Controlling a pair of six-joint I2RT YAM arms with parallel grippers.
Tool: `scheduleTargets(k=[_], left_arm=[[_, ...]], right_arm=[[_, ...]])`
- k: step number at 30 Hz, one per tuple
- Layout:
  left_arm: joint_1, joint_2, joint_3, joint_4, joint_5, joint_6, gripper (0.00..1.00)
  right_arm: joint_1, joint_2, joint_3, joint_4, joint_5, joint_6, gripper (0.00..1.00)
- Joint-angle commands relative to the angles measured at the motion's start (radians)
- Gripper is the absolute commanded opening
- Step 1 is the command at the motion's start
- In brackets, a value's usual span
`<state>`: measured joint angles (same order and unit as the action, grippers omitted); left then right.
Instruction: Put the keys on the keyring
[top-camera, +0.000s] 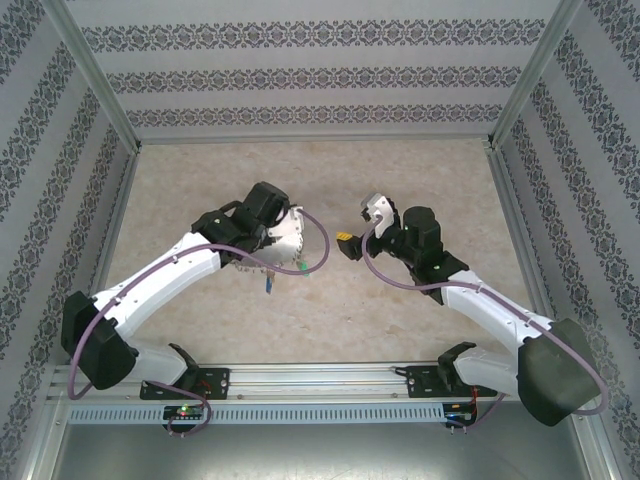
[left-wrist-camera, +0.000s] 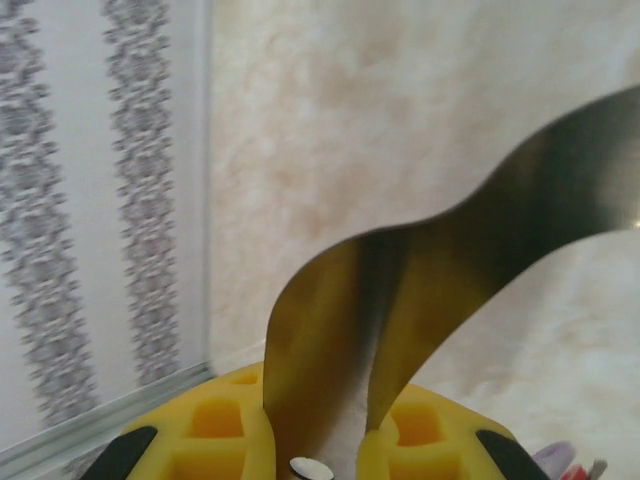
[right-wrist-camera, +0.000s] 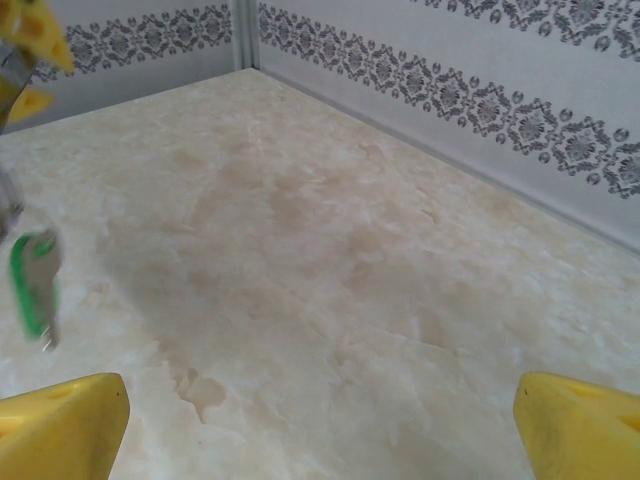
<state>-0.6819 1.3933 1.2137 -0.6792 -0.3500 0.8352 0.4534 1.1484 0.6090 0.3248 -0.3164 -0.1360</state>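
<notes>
On the wrist view the left gripper (left-wrist-camera: 320, 445) is clamped narrow on the keyring (left-wrist-camera: 400, 290), a flat grey metal band that rises from between its yellow fingers (left-wrist-camera: 220, 430) and curves off to the right. Above the middle of the bench (right-wrist-camera: 330, 250), the right gripper (top-camera: 347, 244) stands wide and holds nothing, just beside the left one. A green-capped key (right-wrist-camera: 33, 282) hangs blurred at its left and a blue-capped key (top-camera: 270, 286) dangles under the left gripper, with the patterned wall (right-wrist-camera: 480, 110) beyond.
</notes>
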Motion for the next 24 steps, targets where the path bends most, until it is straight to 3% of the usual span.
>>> scheduleTargets(k=[1, 7, 17, 24], left_arm=[[-0.018, 0.058, -0.027, -0.048, 0.14, -0.096, 0.0], [-0.011, 0.235, -0.111, 0.061, 0.204, 0.019, 0.0], [0.106, 0.459, 0.075, 0.131, 0.315, 0.114, 0.0], [0.189, 0.567, 0.16, 0.175, 0.399, 0.091, 0.2]], right_arm=[[-0.013, -0.02, -0.021, 0.011, 0.026, 0.005, 0.98], [-0.022, 0.007, -0.025, 0.019, 0.053, 0.012, 0.98], [-0.036, 0.09, -0.005, 0.035, 0.07, 0.026, 0.98], [-0.073, 0.098, -0.046, 0.105, 0.139, 0.105, 0.98]])
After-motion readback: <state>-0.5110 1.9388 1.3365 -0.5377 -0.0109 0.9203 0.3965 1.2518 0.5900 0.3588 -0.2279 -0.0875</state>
